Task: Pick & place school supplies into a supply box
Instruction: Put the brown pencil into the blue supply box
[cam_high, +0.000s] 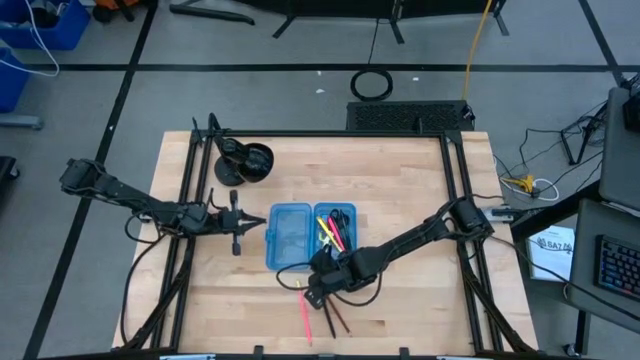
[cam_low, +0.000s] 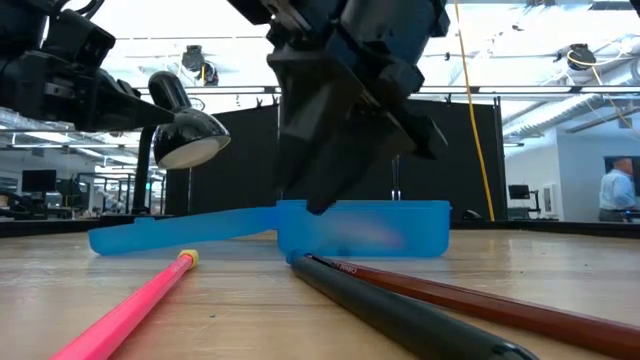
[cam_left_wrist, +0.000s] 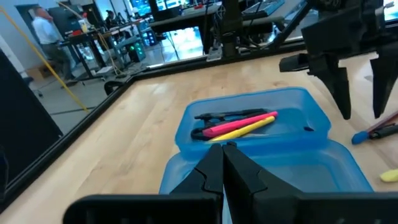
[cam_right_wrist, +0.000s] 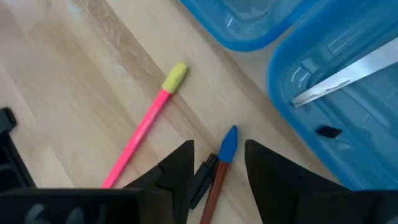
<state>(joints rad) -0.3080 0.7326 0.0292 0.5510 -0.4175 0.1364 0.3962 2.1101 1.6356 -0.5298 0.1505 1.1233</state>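
The translucent blue plastic box (cam_high: 305, 236) held several supplies, while three pencils (cam_right_wrist: 140, 137) lay beneath the released right gripper (cam_right_wrist: 217, 168).

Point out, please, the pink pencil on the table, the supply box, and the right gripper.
pink pencil (cam_right_wrist: 140, 140), right wrist view, middle of its pink shaft.
supply box (cam_high: 290, 245), high view, bare floor of its empty half.
right gripper (cam_right_wrist: 219, 165), right wrist view, the gap midway between its open fingertips.
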